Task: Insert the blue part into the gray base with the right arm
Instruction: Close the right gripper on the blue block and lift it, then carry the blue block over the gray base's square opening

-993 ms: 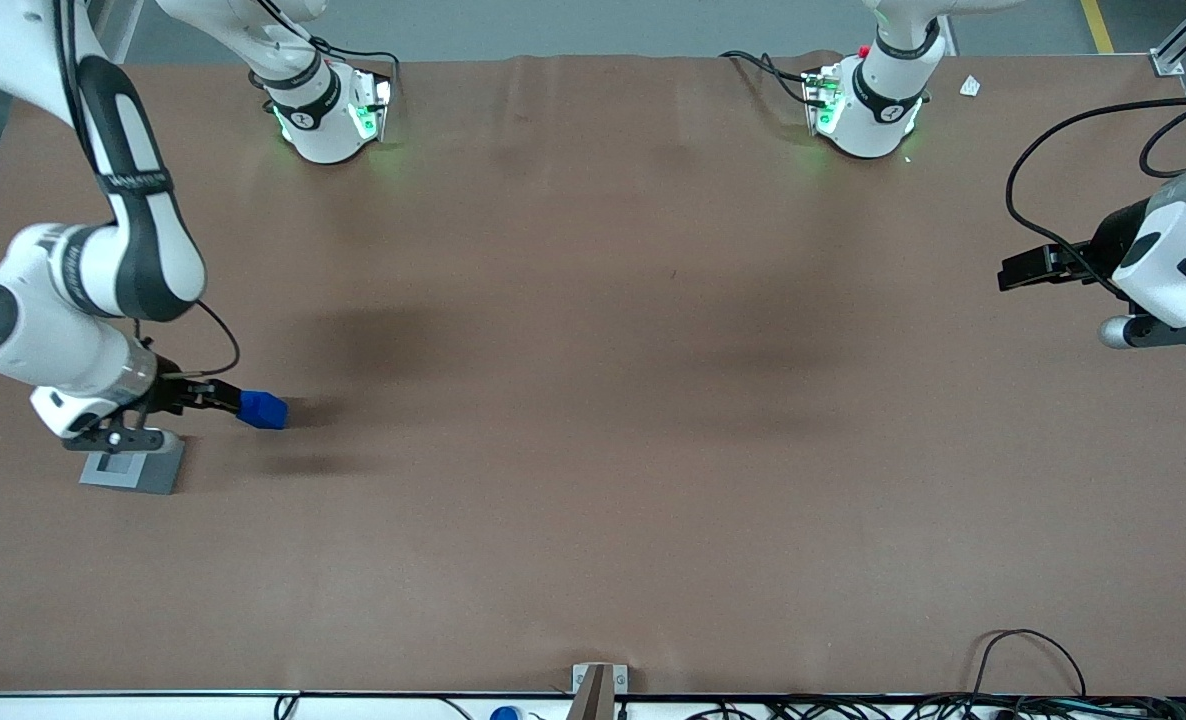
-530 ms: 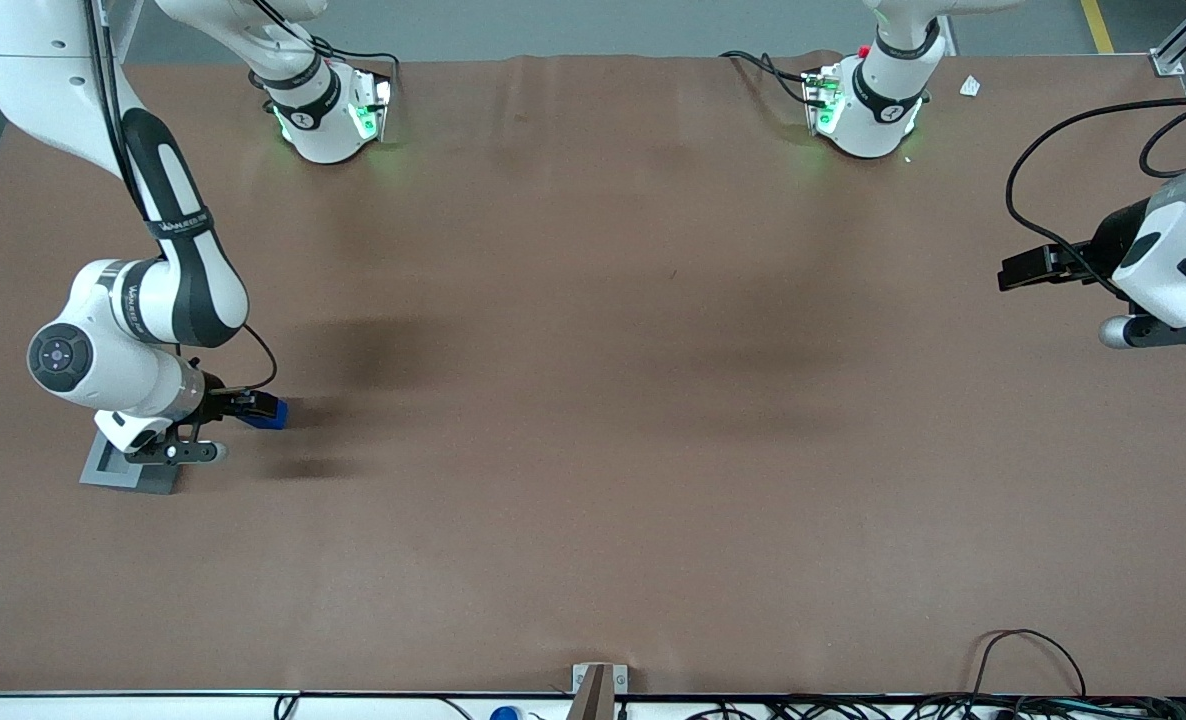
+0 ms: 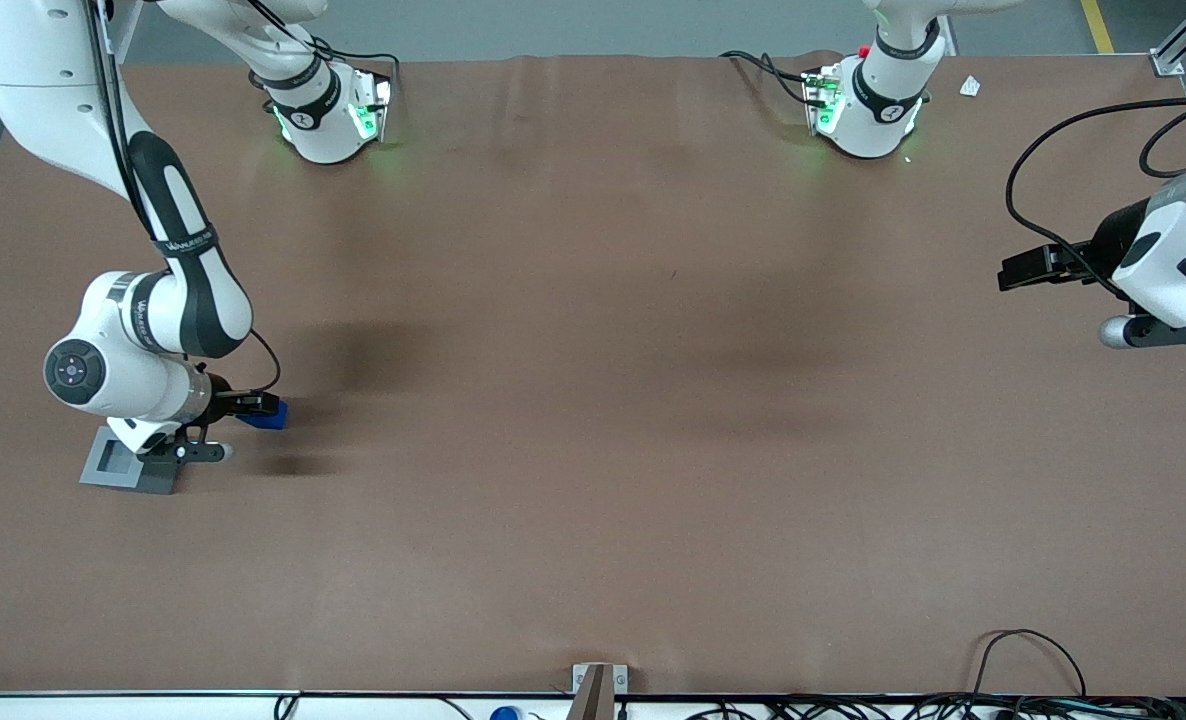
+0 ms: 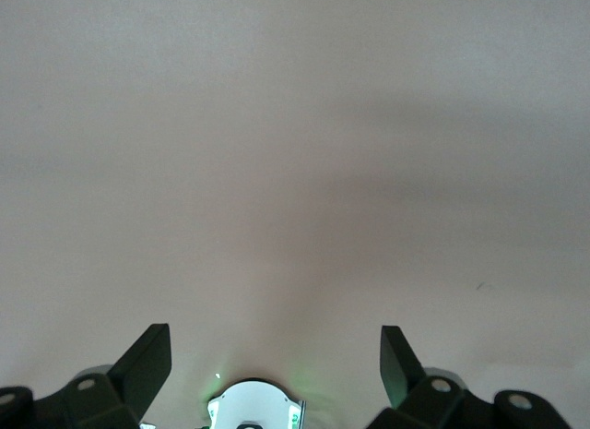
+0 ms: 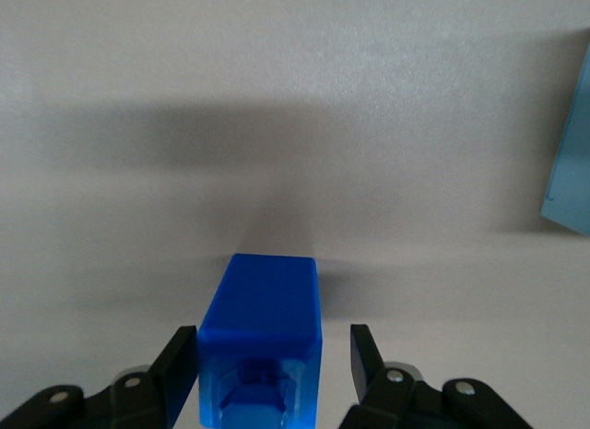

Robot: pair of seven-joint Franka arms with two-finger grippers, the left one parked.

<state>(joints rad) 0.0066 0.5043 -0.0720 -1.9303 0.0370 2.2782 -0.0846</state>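
The blue part [image 3: 276, 417] lies on the brown table, a short way from the gray base [image 3: 131, 463] toward the parked arm's end. The base's square recess shows empty. My right arm's gripper [image 3: 262, 407] is low over the table and points down around the blue part. In the right wrist view the gripper [image 5: 275, 341] is open and the blue part [image 5: 265, 300] sits between the black fingers [image 5: 181, 360]. One finger is close against the part and a gap shows at the other. A pale edge, seemingly of the gray base [image 5: 573, 152], also shows there.
The brown table [image 3: 593, 400] stretches wide toward the parked arm's end. Two white arm bases [image 3: 328, 115] with green lights stand at the edge farthest from the front camera. Cables [image 3: 1023, 660] lie along the nearest edge.
My wrist has moved lower. The gripper has come down over the blue part, and its fingers now reach around the part instead of stopping short of it.
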